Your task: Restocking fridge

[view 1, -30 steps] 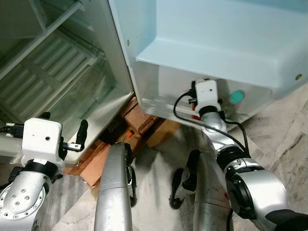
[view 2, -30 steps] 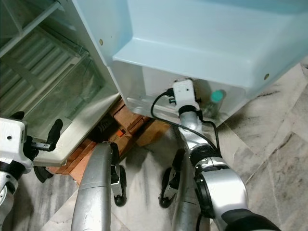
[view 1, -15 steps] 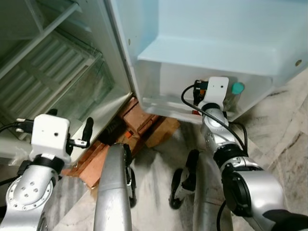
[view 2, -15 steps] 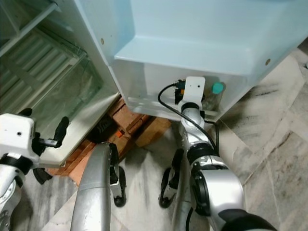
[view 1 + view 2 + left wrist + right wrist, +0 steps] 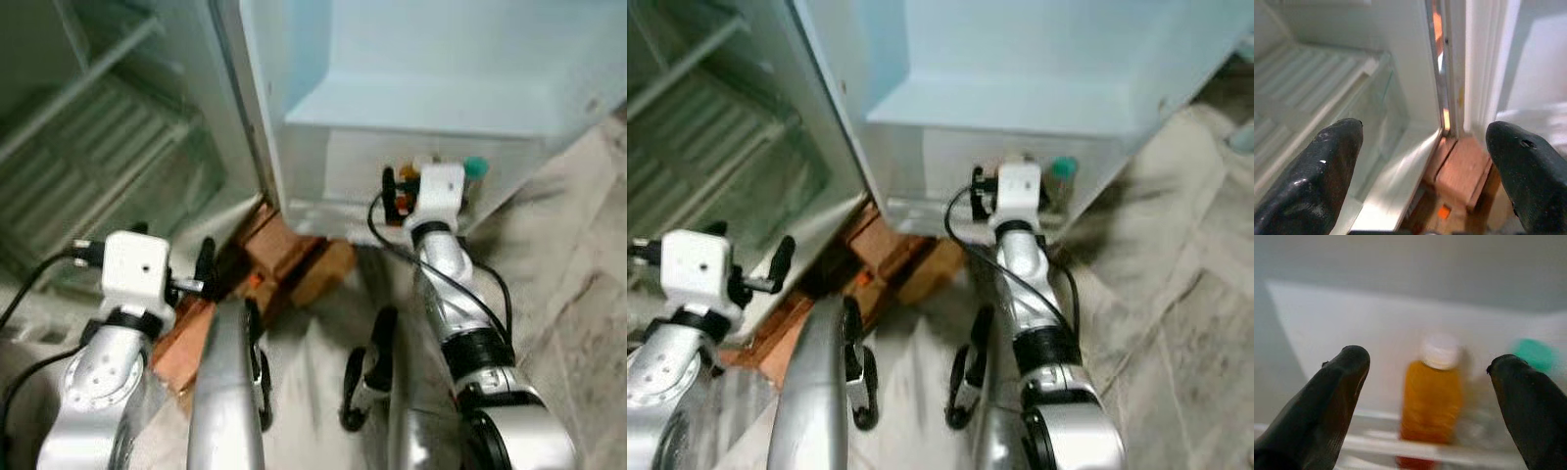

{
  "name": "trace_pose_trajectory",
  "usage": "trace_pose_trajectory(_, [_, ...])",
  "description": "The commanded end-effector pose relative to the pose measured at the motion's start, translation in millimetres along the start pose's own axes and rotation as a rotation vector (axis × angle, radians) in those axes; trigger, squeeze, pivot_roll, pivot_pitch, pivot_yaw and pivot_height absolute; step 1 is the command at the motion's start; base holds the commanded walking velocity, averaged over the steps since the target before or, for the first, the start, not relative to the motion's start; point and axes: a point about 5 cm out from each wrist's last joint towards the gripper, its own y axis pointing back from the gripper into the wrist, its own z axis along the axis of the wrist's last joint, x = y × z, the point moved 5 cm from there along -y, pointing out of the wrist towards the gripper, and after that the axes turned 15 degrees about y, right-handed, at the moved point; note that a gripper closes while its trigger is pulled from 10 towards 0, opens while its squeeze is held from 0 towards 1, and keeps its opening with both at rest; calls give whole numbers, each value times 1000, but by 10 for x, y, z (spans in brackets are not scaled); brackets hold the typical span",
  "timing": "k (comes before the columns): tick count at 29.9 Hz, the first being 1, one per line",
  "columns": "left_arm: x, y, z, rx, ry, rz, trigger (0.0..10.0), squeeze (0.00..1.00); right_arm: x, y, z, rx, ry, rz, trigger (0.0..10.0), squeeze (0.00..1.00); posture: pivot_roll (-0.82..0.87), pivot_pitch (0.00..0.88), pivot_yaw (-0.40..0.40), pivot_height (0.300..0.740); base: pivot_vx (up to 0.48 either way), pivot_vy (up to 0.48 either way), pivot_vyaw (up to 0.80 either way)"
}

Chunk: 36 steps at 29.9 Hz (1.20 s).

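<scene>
An orange bottle (image 5: 1432, 396) with a white cap stands upright in the fridge door's lower bin (image 5: 333, 166), next to a teal-capped bottle (image 5: 1533, 355). My right gripper (image 5: 1428, 360) is open just in front of the bin. The orange bottle is ahead between its fingers (image 5: 1342, 382), apart from both. Low at the left, my left gripper (image 5: 1423, 127) is also open and holds nothing. It faces the glass-fronted crisper (image 5: 1376, 112) and the bottom front corner of the open fridge.
Ribbed white shelves (image 5: 98, 147) fill the fridge's inside on the left. Bricks and wooden blocks (image 5: 284, 255) lie under the fridge, between its body and the door. My silver legs (image 5: 225, 392) stand on the marble floor (image 5: 578, 294), which stretches to the right.
The whole view has shifted and gone blurry, so the camera moved. My left gripper has come rightward toward the fridge's lower corner. The right gripper stays at the door bin.
</scene>
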Motion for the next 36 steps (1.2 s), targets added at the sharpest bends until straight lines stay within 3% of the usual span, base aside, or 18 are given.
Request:
trace_pose_trajectory(1, [5, -12, -39, 0, -4, 9, 10000, 0, -11, 67, 53, -16, 20, -12, 10000, 1000, 227, 132, -12, 571, 0, 0, 0])
trace_pose_trajectory(9, [49, -59, -159, -8, 50, 64, 10000, 0, 26, 468, 79, -81, -65, 59, 10000, 961, 184, 47, -34, 571, 0, 0, 0])
trace_pose_trajectory(10, [49, -62, -189, -6, 58, 67, 10000, 0, 72, 528, 20, -55, -71, 91, 10000, 314, 173, 34, -34, 571, 0, 0, 0])
trace_pose_trajectory(11, [46, -69, -219, -4, 68, 68, 10000, 0, 117, 593, -35, -31, -68, 120, 10000, 0, 165, 24, -33, 571, 0, 0, 0])
trace_pose_trajectory(14, [9, -100, -236, -12, 64, 59, 10000, 0, 142, 700, -40, -48, -51, 147, 10000, 0, 153, 15, -37, 571, 0, 0, 0])
trace_pose_trajectory(16, [-16, -137, -207, -32, 47, 45, 10000, 0, 160, 732, -86, -16, -95, 162, 10000, 0, 148, 11, -41, 571, 0, 0, 0])
trace_pose_trajectory(17, [-24, -165, -186, -42, 45, 38, 10000, 0, 166, 729, -80, -15, -140, 166, 10000, 0, 140, 5, -46, 571, 0, 0, 0])
trace_pose_trajectory(22, [-12, -227, -215, -45, 61, 46, 10000, 0, 177, 707, -27, -41, -148, 180, 10000, 0, 140, 0, -58, 571, 0, 0, 0])
trace_pose_trajectory(28, [-24, -317, -171, -73, 50, 39, 10000, 0, 244, 646, 16, -54, -142, 221, 10000, 0, 145, 0, -55, 616, 0, 0, 0])
trace_pose_trajectory(32, [33, -265, -168, -68, 19, 45, 10000, 0, 302, 597, 55, -69, -123, 253, 10000, 0, 129, 6, -32, 641, 0, 0, 0])
trace_pose_trajectory(36, [47, -202, -167, -67, 17, 54, 10000, 0, 259, 557, 40, -55, -142, 229, 10000, 0, 142, 21, -51, 666, 0, 0, 0])
